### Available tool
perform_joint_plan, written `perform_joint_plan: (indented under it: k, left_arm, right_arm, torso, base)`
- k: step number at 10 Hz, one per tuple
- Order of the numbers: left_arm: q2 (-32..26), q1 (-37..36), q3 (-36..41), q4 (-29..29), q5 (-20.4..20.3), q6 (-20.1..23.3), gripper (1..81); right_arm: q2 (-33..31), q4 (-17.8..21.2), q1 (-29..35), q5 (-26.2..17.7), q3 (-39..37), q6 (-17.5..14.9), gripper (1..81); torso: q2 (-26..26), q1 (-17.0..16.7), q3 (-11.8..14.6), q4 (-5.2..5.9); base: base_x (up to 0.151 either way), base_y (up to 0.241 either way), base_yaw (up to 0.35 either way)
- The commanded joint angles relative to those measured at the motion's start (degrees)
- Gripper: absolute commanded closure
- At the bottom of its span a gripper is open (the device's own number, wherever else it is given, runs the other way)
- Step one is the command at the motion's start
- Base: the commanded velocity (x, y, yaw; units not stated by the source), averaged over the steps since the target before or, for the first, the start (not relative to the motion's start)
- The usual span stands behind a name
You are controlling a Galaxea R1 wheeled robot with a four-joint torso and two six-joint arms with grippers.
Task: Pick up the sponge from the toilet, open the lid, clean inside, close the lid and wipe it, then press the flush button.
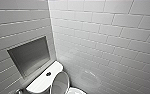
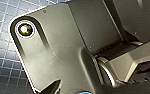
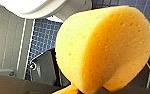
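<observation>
Right tool point(image 3: 77, 90) is clamped on the sponge point(image 3: 103, 47). We see the sponge bent into a curve just ahead of the wrist camera, held clear above the blue-tiled floor point(image 3: 44, 35), with a white part of the toilet point(image 1: 41, 85) close by. Head view: lid point(image 1: 60, 83) is raised, near upright, just beside the cistern top; bowl point(image 1: 76, 91) is open below it. Flush button point(image 1: 48, 74) sits mid cistern top. 1 recessed niche point(image 1: 31, 56) in the grey tiled wall next to the cistern.
</observation>
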Motion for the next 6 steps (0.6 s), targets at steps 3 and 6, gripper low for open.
perform_joint_plan:
  k: [3,6]
  left_arm:
    - [0.8,-0.3,0.2,0.0,4.2,0.3,1.0]
    - [0.9,0.5,0.2,0.1,4.2,0.3,1.0]
  right_arm:
    - [-15.2,0.5,16.2,-0.5,14.3,6.4,81.1]
    - [-16.0,0.6,22.7,-1.2,13.2,8.2,81.1]
  torso:
    - [0.0,0.0,-2.2,0.0]
    - [0.0,0.0,-7.9,0.0]
  base:
    - [0.0,0.0,0.0]
    - [0.0,0.0,0.0]
